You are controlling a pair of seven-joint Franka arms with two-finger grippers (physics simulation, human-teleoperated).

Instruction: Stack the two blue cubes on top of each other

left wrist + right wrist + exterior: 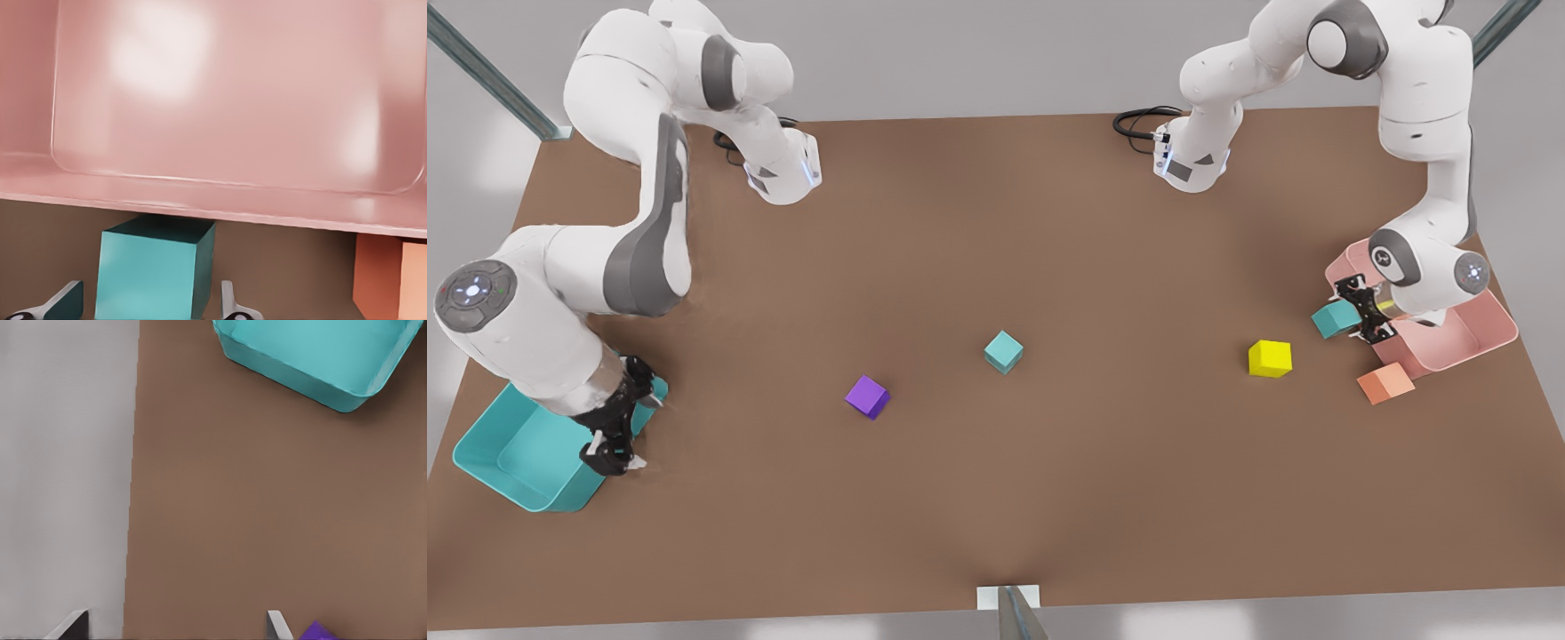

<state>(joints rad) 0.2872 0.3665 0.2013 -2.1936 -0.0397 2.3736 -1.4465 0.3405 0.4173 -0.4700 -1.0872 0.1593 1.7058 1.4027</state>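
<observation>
Now we are seeing the left gripper (1358, 313) straddling one blue cube (1334, 319) beside the pink bin (1485, 333), the other blue cube (1004, 352) sitting mid-table, the right gripper (615, 433) waiting, jaws apart, by the teal bin (494, 458).

We see a brown counter (996, 498) carrying a teal bin (507, 462), pink bin (1476, 333), purple cube (867, 396), yellow cube (1270, 358), orange cube (1385, 384) and one teal cube (1004, 352) mid-counter
</observation>
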